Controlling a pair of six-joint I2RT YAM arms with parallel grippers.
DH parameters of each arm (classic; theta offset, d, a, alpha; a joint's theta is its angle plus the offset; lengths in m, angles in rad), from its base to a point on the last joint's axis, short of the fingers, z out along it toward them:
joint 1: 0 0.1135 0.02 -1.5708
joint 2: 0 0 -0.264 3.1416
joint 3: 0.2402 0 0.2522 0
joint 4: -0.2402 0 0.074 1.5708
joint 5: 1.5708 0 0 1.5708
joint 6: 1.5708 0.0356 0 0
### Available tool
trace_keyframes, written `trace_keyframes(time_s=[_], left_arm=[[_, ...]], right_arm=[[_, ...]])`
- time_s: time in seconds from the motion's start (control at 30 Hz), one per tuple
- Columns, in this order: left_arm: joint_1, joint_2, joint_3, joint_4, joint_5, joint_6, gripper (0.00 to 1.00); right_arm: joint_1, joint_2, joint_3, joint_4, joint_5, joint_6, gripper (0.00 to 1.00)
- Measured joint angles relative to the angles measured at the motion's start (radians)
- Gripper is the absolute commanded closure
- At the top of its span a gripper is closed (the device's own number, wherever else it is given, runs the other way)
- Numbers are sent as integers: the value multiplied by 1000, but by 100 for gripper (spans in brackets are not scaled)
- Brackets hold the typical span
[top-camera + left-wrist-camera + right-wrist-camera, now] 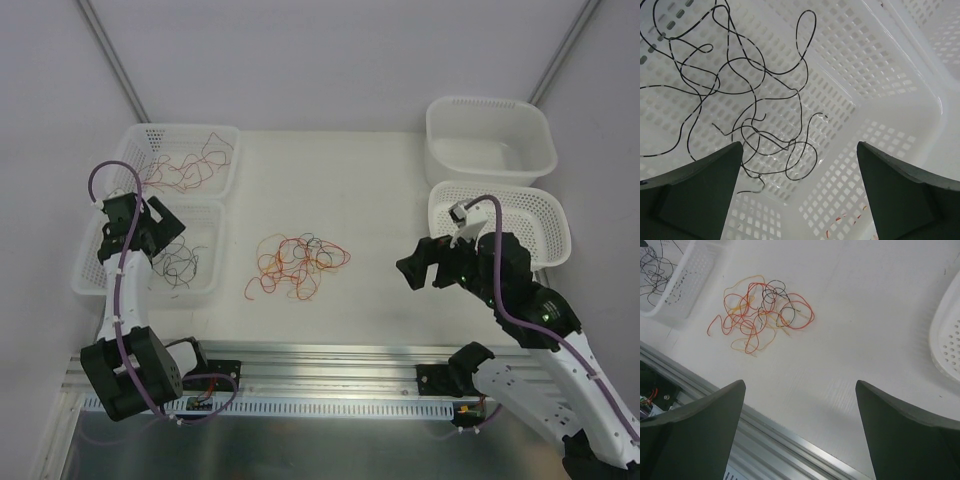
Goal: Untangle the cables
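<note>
- Got the main clump of cables (298,265) lying on the table (380,190), dead centre in the top view. Orange, red, pale yellow and a few black loops, all knotted together, well apart from both grippers.
- Shows up again in the upper left of the right wrist view.
- Also seeing loose black cables (740,100) curled on the floor of the lower-left basket (212,255), filling the upper left of the left wrist view.
- More orange and red strands (190,165) up in the upper-left basket (180,129).
- As for the left gripper (799,146): spread wide, gripping nothing, hanging over those black cables inside the basket.
- Same story with the right gripper (800,382): spread wide, nothing in it, hovering over bare table right of centre, with the clump up and to the left in its own view.
- Over on the right edge, spotted a solid white tub (540,150) up top and a perforated basket (545,215) just below it, partly hidden behind the right arm.
</note>
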Motion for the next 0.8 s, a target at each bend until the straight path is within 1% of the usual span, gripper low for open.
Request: trace_keyframes(time_s=[0.3, 0.4, 0.47, 0.5, 0.57, 0.6, 0.67, 0.8], left_arm=[[0, -80, -2, -56, 13, -13, 1], [-30, -105, -2, -67, 40, 2, 1], [-106, -110, -2, -71, 47, 32, 1], [-163, -109, -2, -72, 50, 47, 1], [-275, -110, -2, -72, 64, 67, 1], [-334, -111, -1, -71, 79, 73, 1], [-438, -117, 0, -72, 105, 75, 1], [-628, -118, 5, -69, 99, 70, 1]], right_arm=[[2, 197, 0, 35, -50, 20, 2], [6, 264, 0, 49, -61, 24, 1], [11, 316, 1, 60, -68, 24, 1], [14, 344, 1, 66, -70, 24, 6], [16, 404, 3, 84, -79, 20, 11], [17, 430, 7, 89, -86, 19, 15], [19, 502, 26, 109, -98, 13, 19], [22, 647, 77, 173, -119, 18, 24]])
